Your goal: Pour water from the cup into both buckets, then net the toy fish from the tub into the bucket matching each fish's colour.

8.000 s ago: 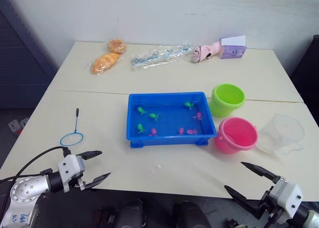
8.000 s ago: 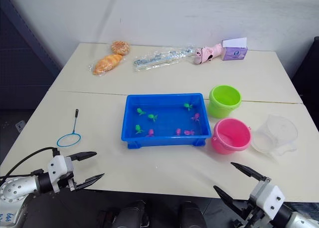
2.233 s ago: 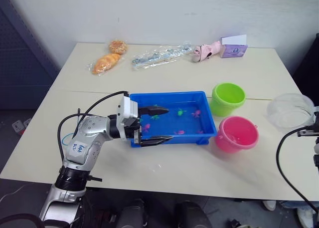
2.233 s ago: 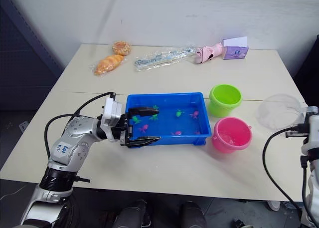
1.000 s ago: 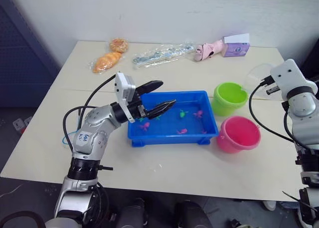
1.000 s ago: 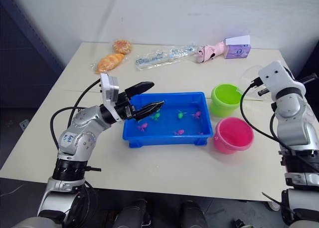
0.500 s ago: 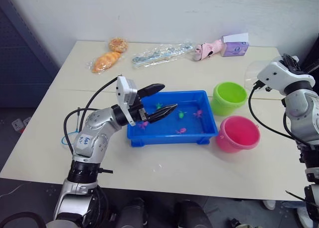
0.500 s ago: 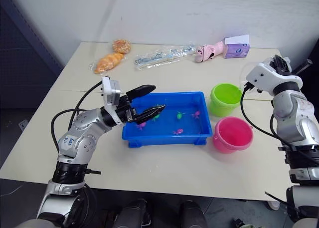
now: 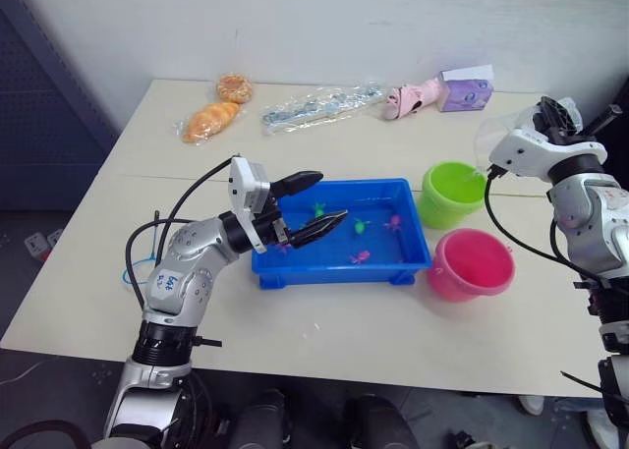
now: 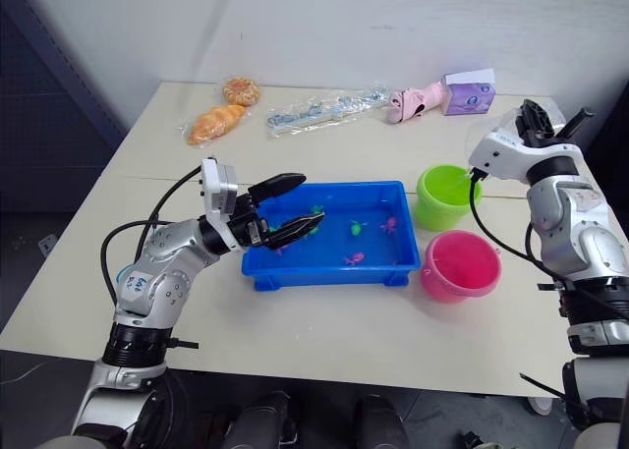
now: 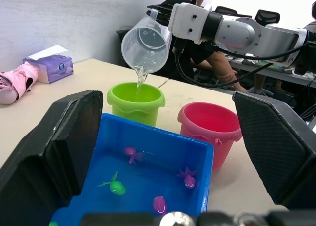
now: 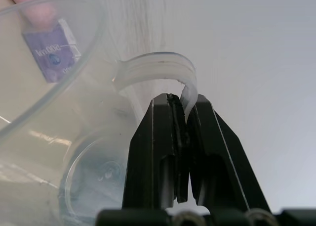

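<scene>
From the head views, the right gripper (image 10: 539,120) holds the cup (image 9: 499,138) tipped above the green bucket (image 9: 452,194), with the pink bucket (image 9: 471,264) just beside it. The left gripper (image 9: 313,201) hovers over the tub (image 9: 339,268), fingers spread apart.

In the left wrist view, water runs from the cup's spout into the green bucket; toy fish (image 11: 113,186) lie in the tub between the spread fingers (image 11: 54,152).

In the right wrist view, both fingers (image 12: 150,157) pinch the cup's handle.
</scene>
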Tool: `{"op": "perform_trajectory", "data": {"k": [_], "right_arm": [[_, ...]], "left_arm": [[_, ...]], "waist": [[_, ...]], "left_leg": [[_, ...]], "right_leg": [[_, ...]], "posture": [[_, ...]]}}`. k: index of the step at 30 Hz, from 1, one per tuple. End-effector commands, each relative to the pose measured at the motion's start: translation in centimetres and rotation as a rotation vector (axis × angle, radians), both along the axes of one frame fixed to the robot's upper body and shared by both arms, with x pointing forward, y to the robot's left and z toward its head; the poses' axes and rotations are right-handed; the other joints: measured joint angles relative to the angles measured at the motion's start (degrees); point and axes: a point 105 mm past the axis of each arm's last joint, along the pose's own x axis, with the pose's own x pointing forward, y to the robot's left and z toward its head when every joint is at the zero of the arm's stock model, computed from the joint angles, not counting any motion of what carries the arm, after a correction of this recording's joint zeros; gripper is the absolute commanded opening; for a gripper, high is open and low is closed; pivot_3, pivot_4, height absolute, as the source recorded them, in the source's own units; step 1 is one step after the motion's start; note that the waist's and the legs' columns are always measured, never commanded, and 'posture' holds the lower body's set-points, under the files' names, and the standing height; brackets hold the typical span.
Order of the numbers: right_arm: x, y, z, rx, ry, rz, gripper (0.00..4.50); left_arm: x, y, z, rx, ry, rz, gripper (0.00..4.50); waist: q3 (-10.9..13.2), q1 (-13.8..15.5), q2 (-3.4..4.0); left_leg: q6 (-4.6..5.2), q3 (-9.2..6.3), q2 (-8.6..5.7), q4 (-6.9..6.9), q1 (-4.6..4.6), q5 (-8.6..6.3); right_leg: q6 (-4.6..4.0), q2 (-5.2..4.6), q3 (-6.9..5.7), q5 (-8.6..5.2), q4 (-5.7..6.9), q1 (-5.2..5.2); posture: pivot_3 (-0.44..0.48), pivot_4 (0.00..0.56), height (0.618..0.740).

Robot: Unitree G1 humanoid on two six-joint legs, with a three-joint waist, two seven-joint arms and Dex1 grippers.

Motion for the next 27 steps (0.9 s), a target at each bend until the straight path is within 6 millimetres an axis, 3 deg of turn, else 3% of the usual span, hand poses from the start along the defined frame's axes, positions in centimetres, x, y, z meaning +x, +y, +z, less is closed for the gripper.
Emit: {"op": "perform_trajectory", "data": {"k": [1, 7, 11, 15, 20, 27], "right_arm": [[-0.6, -0.1, 2.3, -0.054, -0.09, 0.003, 0.07], [-1.2, 0.3, 2.9, -0.096, -0.141, 0.033, 0.07], [-1.4, -0.3, 2.7, -0.036, -0.139, 0.044, 0.07], [-2.1, -2.4, 2.1, 0.313, -0.158, 0.049, 0.07], [-3.1, -3.2, 1.4, 0.556, -0.152, 0.091, 0.07], [-6.6, -6.1, -0.6, 1.276, -0.204, 0.141, 0.07]], "left_arm": [[-0.6, 0.0, 1.1, -0.003, -0.064, -0.007, 4.5], [-0.7, -0.1, 1.0, -0.001, -0.064, -0.021, 4.5], [-0.8, -0.3, 1.0, 0.0, -0.064, -0.039, 4.5], [-0.7, -0.4, 1.1, -0.001, -0.066, -0.049, 4.5], [-0.8, -0.5, 1.1, 0.002, -0.064, -0.065, 4.5], [-1.3, -0.6, 1.4, 0.009, -0.079, -0.125, 4.5]], "waist": [[0.0, 0.0, 0.0], [0.0, 0.0, 0.0], [0.0, 0.0, 0.0], [0.0, 0.0, 0.0], [0.0, 0.1, 0.0], [0.0, 0.2, 0.0]], "left_leg": [[0.0, 0.0, 0.0, 0.0, 0.0, 0.0], [0.0, 0.0, 0.0, 0.0, 0.0, 0.0], [0.0, 0.0, 0.0, 0.01, 0.0, 0.0], [0.0, -0.03, 0.0, 0.01, 0.0, 0.0], [0.02, -0.11, 0.0, 0.02, -0.01, 0.01], [0.03, -0.23, 0.0, 0.03, -0.01, 0.02]], "right_leg": [[0.0, 0.0, 0.0, 0.0, 0.0, 0.0], [0.0, 0.0, -0.01, 0.0, 0.01, -0.01], [0.0, 0.0, -0.01, 0.0, 0.0, 0.01], [0.0, 0.0, -0.05, 0.0, 0.0, 0.04], [0.0, 0.0, -0.13, 0.0, 0.01, 0.09], [0.0, 0.0, -0.21, 0.01, 0.11, 0.16]], "posture": [[0.0, 0.15, 0.74], [0.0, 0.15, 0.74], [0.0, 0.15, 0.74], [0.0, 0.15, 0.74], [0.0, 0.15, 0.74], [0.0, 0.15, 0.74]]}}
